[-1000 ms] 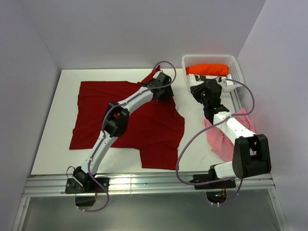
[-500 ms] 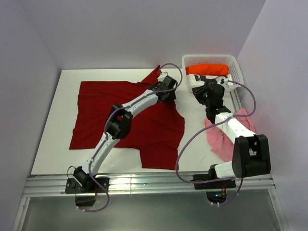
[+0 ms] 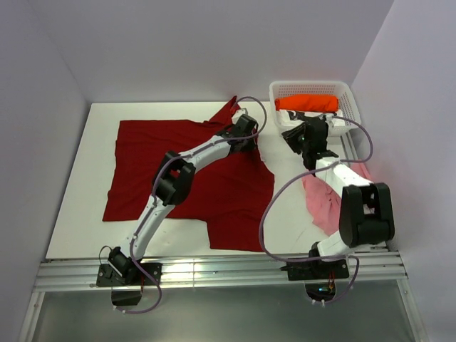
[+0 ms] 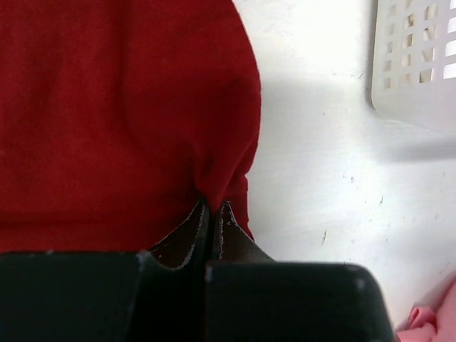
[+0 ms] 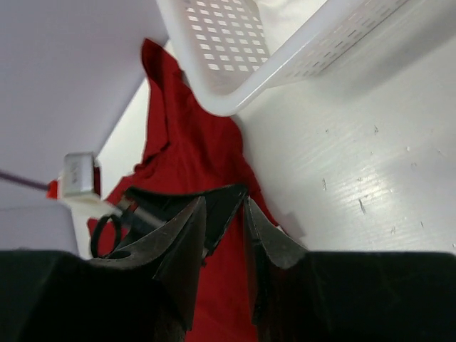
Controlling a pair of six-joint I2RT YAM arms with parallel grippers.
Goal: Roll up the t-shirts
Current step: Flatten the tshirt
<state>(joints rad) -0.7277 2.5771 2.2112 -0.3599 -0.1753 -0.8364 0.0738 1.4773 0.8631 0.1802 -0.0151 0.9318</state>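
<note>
A dark red t-shirt (image 3: 185, 171) lies spread flat across the table's left and middle. My left gripper (image 3: 244, 132) is at the shirt's far right edge. In the left wrist view its fingertips (image 4: 214, 205) are shut on a pinched fold of the red cloth (image 4: 107, 107). My right gripper (image 3: 299, 135) hovers just right of that edge, near the basket. Its jaws (image 5: 225, 201) are open with nothing between them, and the red shirt (image 5: 192, 135) shows beyond. A pale pink t-shirt (image 3: 324, 203) lies crumpled at the right, partly under the right arm. An orange t-shirt (image 3: 308, 103) lies rolled in the basket.
The white lattice basket (image 3: 313, 87) stands at the back right corner, close to both grippers; its wall shows in the left wrist view (image 4: 413, 64) and the right wrist view (image 5: 228, 43). Walls enclose the table on three sides.
The left gripper has stayed at the red shirt's edge and closed on the cloth. The right gripper has shifted slightly toward the back.
</note>
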